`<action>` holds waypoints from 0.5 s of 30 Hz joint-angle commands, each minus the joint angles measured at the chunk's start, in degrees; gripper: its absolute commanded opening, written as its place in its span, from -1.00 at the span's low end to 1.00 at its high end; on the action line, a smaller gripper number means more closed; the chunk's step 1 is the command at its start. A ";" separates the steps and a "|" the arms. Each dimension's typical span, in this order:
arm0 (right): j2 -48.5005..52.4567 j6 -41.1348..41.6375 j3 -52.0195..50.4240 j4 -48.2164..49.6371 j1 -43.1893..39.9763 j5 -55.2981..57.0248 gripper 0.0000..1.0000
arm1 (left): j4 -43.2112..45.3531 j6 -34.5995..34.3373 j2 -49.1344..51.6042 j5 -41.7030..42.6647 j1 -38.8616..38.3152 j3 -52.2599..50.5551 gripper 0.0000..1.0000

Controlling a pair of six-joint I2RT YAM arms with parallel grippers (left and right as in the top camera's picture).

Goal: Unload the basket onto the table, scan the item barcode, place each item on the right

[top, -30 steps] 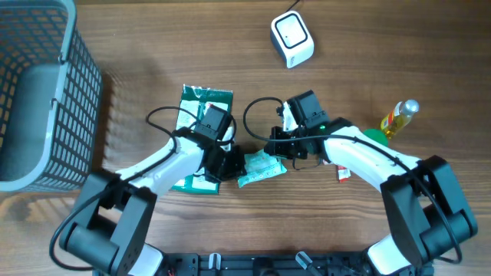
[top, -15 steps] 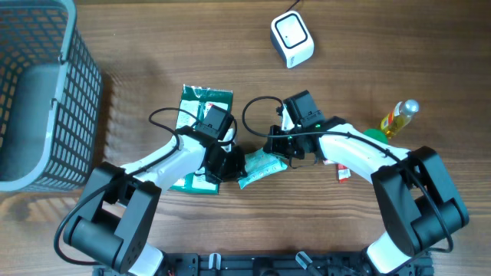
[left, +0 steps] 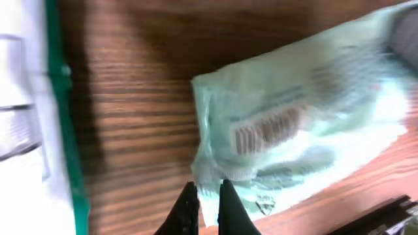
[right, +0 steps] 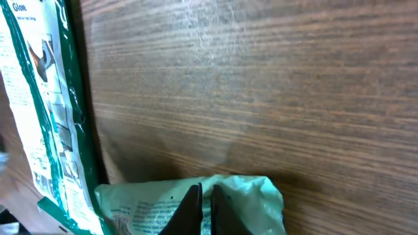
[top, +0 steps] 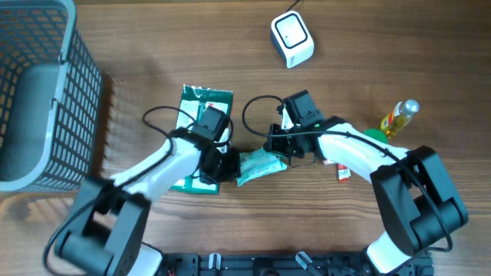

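Observation:
A pale green packet (top: 262,164) lies on the wooden table between my two grippers. Its barcode (left: 270,128) faces up in the left wrist view, where the packet (left: 307,98) fills the right half. My left gripper (top: 232,163) is shut on the packet's left edge, its tips (left: 206,188) pinching pale green film. My right gripper (top: 278,151) is at the packet's right end, its fingers (right: 201,190) nearly together on the crumpled edge of the packet (right: 251,196). The white scanner (top: 291,40) stands at the far side of the table.
A green and white flat package (top: 205,100) lies under my left arm and shows in the wrist views (left: 26,98) (right: 39,98). A grey mesh basket (top: 77,84) stands at the left. At the right are a yellow bottle (top: 399,116) and a small red item (top: 343,175).
My left arm's rear links have shifted and the packet has turned slightly flatter. Both grippers stay at the packet's ends.

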 commanded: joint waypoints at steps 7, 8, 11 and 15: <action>-7.06 -6.40 6.14 -9.16 -0.22 3.02 0.07 | -0.22 0.74 -9.25 -1.90 1.03 -0.24 -0.92; -7.78 -6.43 6.14 -9.40 -0.22 3.43 0.28 | -0.37 0.74 -9.20 -2.56 1.03 -0.24 -0.92; -8.96 -6.67 6.14 -10.69 -0.22 3.76 0.32 | -0.81 -0.15 -9.16 -7.26 1.03 -0.24 -0.92; -8.76 -6.64 6.12 -14.34 -0.22 4.02 0.35 | 0.70 -1.64 -9.05 -13.20 1.03 -0.26 -0.92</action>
